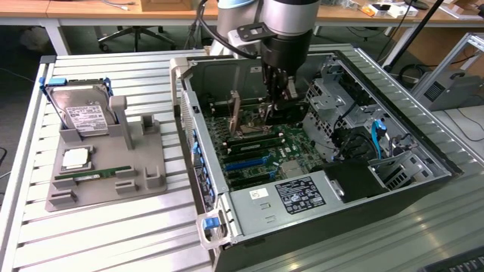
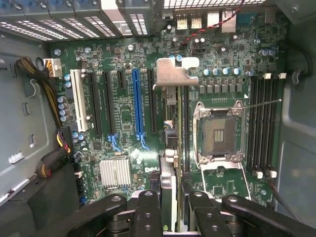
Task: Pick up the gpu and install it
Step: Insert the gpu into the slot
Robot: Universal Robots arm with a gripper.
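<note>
In the exterior view the gripper (image 1: 275,110) reaches into the open computer case (image 1: 318,238), at three o'clock from the grey parts stand (image 1: 144,164), clamped on the upright gpu (image 1: 255,112) above the motherboard (image 1: 291,153). In the wrist view its fingers (image 2: 148,212) pinch the gpu (image 2: 170,148) edge-on between a black expansion slot (image 2: 152,101) and the CPU socket (image 2: 219,131), with the silvery bracket (image 2: 177,69) at the far end.

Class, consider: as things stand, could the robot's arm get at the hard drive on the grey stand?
Probably not. Its jaws are closed on the gpu down inside the open computer case, and the hard drive sits outside on the grey stand, beyond the case's side wall.
</note>
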